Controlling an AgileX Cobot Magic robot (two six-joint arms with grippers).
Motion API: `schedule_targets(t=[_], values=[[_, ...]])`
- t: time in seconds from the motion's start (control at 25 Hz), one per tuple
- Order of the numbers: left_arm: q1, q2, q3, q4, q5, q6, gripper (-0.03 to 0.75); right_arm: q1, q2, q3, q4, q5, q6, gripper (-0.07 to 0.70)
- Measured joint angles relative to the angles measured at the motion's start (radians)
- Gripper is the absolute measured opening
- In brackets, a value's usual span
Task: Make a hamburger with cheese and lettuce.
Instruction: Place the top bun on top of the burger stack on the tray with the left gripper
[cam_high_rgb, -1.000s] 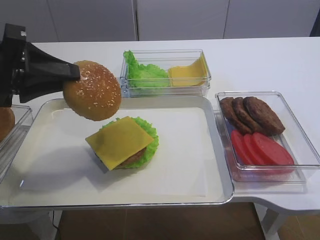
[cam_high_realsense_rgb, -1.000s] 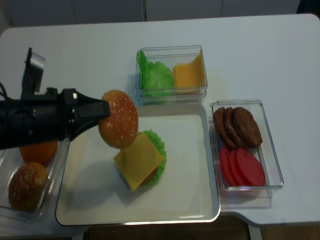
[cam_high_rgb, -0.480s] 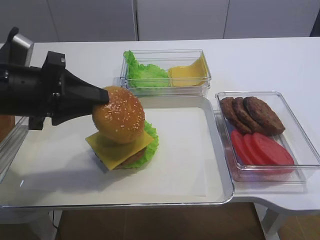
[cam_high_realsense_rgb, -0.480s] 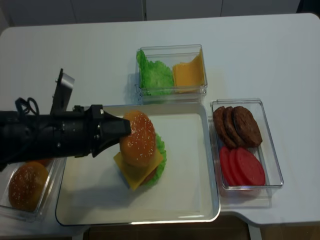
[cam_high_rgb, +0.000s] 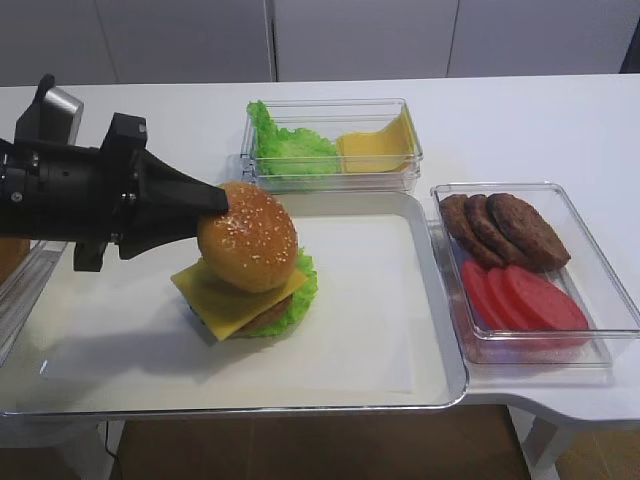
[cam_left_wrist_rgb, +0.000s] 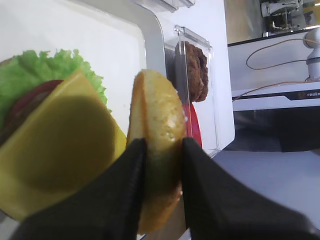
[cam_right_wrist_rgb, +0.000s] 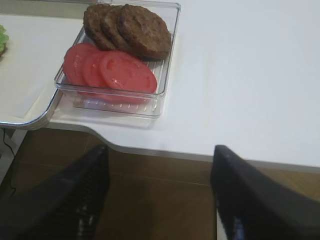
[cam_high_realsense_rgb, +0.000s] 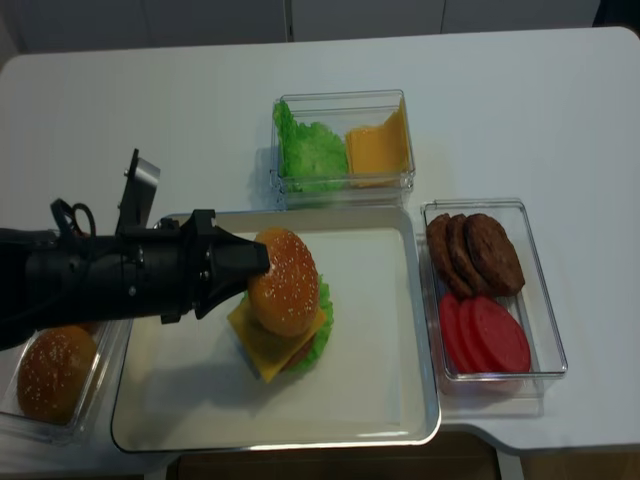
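Carried across from the tray's (cam_high_rgb: 430, 300) left side, the bun (cam_high_rgb: 247, 236) now hangs over the cheese (cam_high_rgb: 215, 300). Left gripper (cam_left_wrist_rgb: 159, 165) pinches its rim; level it, centre it on the cheese, then let go. Right gripper (cam_right_wrist_rgb: 160, 200), spread and empty, hangs well apart, past the table edge.

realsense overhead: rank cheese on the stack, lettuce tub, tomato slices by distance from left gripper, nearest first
1. cheese, directly under the left gripper and its bun.
2. lettuce tub, behind the tray, past the gripper's tip.
3. tomato slices, far right container.
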Motion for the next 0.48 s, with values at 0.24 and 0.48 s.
schedule_targets(t=[0.24,0.48], values=[[0.0,0.002,0.039,0.009,0.001,0.006,0.172,0.0,0.0,0.0,0.0,0.0,0.0,0.478],[0.0,0.002,0.045,-0.035,-0.004,0.041,0.172,0.0,0.0,0.0,0.0,0.0,0.0,0.478]])
